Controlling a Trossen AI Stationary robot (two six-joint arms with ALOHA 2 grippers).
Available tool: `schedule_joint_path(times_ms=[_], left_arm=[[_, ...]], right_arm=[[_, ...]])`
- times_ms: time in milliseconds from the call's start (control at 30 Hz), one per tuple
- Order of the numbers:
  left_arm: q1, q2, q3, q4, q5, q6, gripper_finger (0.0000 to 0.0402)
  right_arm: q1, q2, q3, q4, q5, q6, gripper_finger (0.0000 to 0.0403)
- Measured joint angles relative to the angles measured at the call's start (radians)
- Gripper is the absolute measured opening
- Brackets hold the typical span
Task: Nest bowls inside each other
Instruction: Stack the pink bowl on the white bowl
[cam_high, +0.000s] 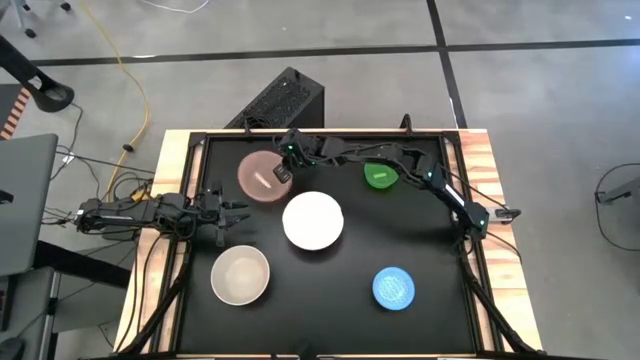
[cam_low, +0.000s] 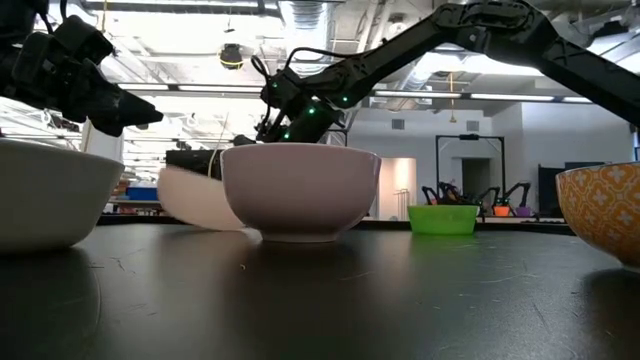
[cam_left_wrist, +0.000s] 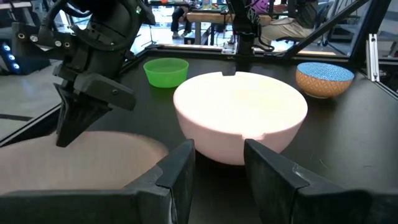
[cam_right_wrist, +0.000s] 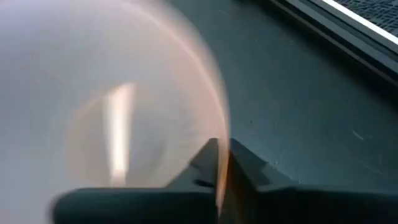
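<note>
The translucent pink bowl (cam_high: 262, 176) stands at the table's far left, with my right gripper (cam_high: 283, 172) shut on the rim at its right side. The white bowl (cam_high: 313, 221) stands at the table's middle, the beige bowl (cam_high: 240, 275) near left, the blue bowl (cam_high: 393, 288) near right and the green bowl (cam_high: 380, 177) far right. All of these rest on their bases. My left gripper (cam_high: 236, 212) waits open at the left edge, level, with nothing between its fingers (cam_left_wrist: 180, 171). My right gripper pinches the pink bowl's rim (cam_right_wrist: 222, 127) on the side toward the white bowl, one finger inside the bowl and one outside. The fingers (cam_left_wrist: 69, 127) slant down onto it from the table's right. I cannot tell whether the bowl's base has left the table.
A raised frame (cam_high: 470, 150) runs around the black table top. The white bowl (cam_left_wrist: 239, 115) stands close beside the pink one (cam_left_wrist: 74, 162), right in front of my left gripper. Bare table lies between the white, blue and green bowls.
</note>
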Motion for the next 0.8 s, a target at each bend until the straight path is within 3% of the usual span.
schedule_joint_path(times_ms=[200,467,633,800], left_arm=[[0.000,0.000,0.000,0.000,0.000,0.000,0.0128],[0.000,0.000,0.000,0.000,0.000,0.000,0.0128],[0.000,0.000,0.000,0.000,0.000,0.000,0.0128],[0.000,0.000,0.000,0.000,0.000,0.000,0.0128]], right_arm=[[-0.005,-0.054,-0.001,-0.023,0.000,-0.023,0.0017],[-0.057,-0.269,0.000,-0.180,0.080,-0.078,0.0007],[-0.046,-0.411,0.000,-0.389,0.091,-0.083,0.0006],[0.061,-0.467,0.000,-0.598,0.167,-0.015,0.0006]])
